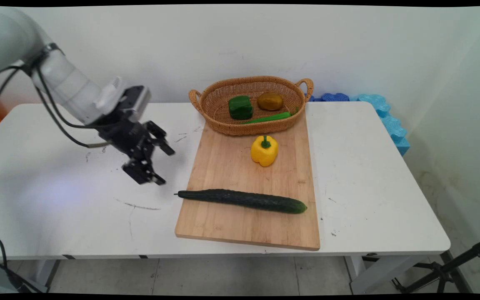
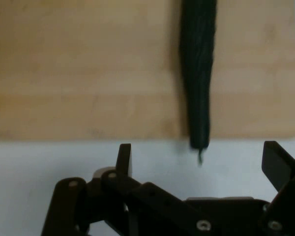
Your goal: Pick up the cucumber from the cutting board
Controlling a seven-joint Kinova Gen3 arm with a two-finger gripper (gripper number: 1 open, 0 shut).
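The gripper [image 1: 166, 166] hangs just off the cutting board's [image 1: 223, 166] left edge, jaws spread wide and holding nothing. The cucumber [image 1: 244, 200] lies across the board's near half, its stem tip poking over that left edge, just beside the jaws but apart from them. A yellow pepper [image 1: 264, 151] sits mid-board; the basket [image 1: 213, 102] at the worktop's [image 1: 369, 166] far edge holds more vegetables
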